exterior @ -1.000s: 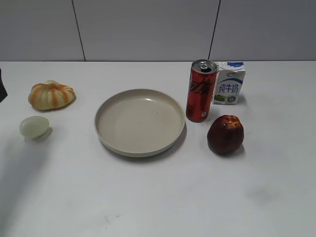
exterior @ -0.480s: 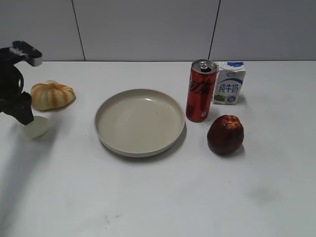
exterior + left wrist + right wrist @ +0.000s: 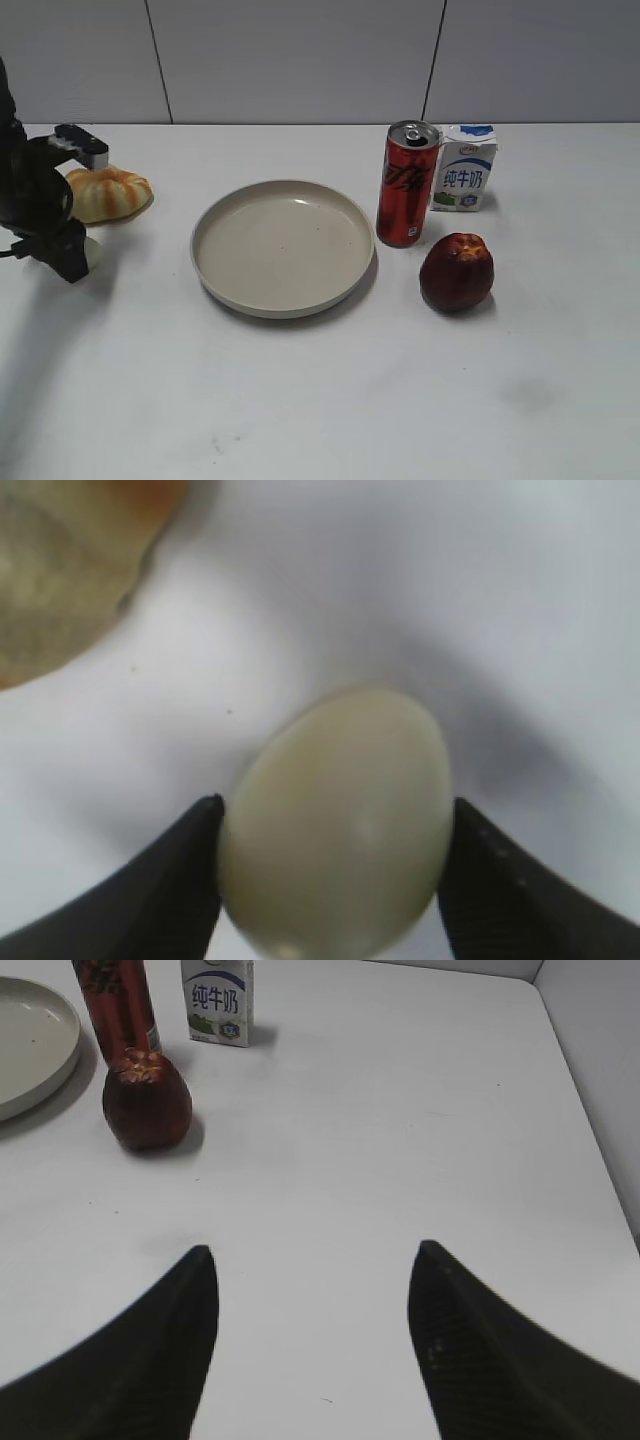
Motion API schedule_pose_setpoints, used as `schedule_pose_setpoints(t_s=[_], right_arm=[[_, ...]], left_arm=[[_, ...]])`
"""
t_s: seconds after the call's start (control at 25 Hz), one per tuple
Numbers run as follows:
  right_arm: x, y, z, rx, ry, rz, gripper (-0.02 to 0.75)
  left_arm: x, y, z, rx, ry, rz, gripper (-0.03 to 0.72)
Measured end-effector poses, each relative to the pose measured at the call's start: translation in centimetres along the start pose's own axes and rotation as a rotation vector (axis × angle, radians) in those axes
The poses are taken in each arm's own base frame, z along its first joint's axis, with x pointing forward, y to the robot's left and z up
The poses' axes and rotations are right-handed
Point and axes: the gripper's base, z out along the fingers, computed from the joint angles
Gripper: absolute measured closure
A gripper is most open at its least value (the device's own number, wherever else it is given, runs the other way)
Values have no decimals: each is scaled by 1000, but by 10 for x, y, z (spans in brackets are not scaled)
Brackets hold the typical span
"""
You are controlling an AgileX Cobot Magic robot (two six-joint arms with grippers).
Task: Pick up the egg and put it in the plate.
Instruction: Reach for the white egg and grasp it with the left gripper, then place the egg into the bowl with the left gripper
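Left gripper [image 3: 330, 880]: down on the table at about 9 o'clock in the exterior view, its two dark fingers [image 3: 175, 890] set against either side of the egg; the wrist view showed both tips touching the shell, so the jaws were closed onto it.
Egg [image 3: 340, 825]: pale, smooth, faintly green, on the white table [image 3: 320, 400] between the left fingers; in the exterior view only a sliver of it [image 3: 92, 252] showed behind the arm, at about 9 o'clock from the plate and well apart from it. It had not been lifted clear of the table.
Plate [image 3: 215, 285]: cream, round, raised rim, near the middle of the table, nothing in it.
Pumpkin-shaped thing [image 3: 108, 192]: ribbed orange and cream, at about 12 o'clock from the egg, near it but not touching.
Red can [image 3: 406, 185]: upright, at about 2 o'clock from the plate, just beside its rim.
Milk carton [image 3: 464, 168]: white and blue, upright, just beside the can at its 3 o'clock.
Dark red fruit [image 3: 456, 272]: at about 3 o'clock from the plate, in front of the can.
Right gripper [image 3: 310, 1350]: over bare table, fingers spread wide with nothing between them; not seen in the exterior view.
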Motion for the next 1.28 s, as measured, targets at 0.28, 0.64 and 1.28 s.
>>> schedule_pose_setpoints(t_s=[0.28, 0.64, 1.28], right_arm=[[0, 0, 0, 0, 0, -1, 279], [0, 0, 0, 0, 0, 0, 279], [0, 0, 0, 0, 0, -1, 280]], left_arm=[[-7, -4, -4, 28, -36, -21, 237], [-95, -68, -52, -4, -143, 225, 237], [-154, -153, -15, -34, -212, 459, 237]])
